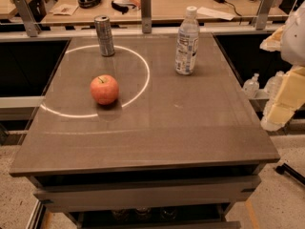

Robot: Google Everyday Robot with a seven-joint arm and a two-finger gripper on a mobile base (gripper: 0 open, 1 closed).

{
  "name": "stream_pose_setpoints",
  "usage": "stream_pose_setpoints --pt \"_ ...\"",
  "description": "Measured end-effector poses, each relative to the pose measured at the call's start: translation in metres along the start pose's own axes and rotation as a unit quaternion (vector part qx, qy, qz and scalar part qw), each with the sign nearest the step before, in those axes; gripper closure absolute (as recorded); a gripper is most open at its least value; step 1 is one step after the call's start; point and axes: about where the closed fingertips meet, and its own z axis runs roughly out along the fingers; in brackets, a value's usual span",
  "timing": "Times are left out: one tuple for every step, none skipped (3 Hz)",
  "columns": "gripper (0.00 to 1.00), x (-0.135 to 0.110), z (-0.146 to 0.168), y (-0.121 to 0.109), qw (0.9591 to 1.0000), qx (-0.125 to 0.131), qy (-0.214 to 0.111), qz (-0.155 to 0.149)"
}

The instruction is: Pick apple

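Note:
The apple [104,89] is round and red-orange with a short stem. It stands on the left half of the grey-brown table [157,128], inside a bright ring of light. My gripper [282,101] shows as pale yellow and white parts at the right edge of the view. It is beyond the table's right side, far from the apple, and holds nothing that I can see.
A silver can [104,35] stands upright at the back left of the table. A clear plastic bottle [187,41] with a white cap stands at the back right. A railing and a cluttered desk [157,4] lie behind. Small bottles [251,85] sit off to the right.

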Motion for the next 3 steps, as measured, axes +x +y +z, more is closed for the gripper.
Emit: stream_pose_setpoints --pt "0.0 -0.001 -0.003 0.0 1.0 0.003 -0.008 -0.002" --pt "0.0 0.003 -0.006 0.005 0.9987 -0.005 -0.038 0.033" --pt "0.0 -0.01 -0.004 0.023 0.9917 -0.029 -0.101 0.074"
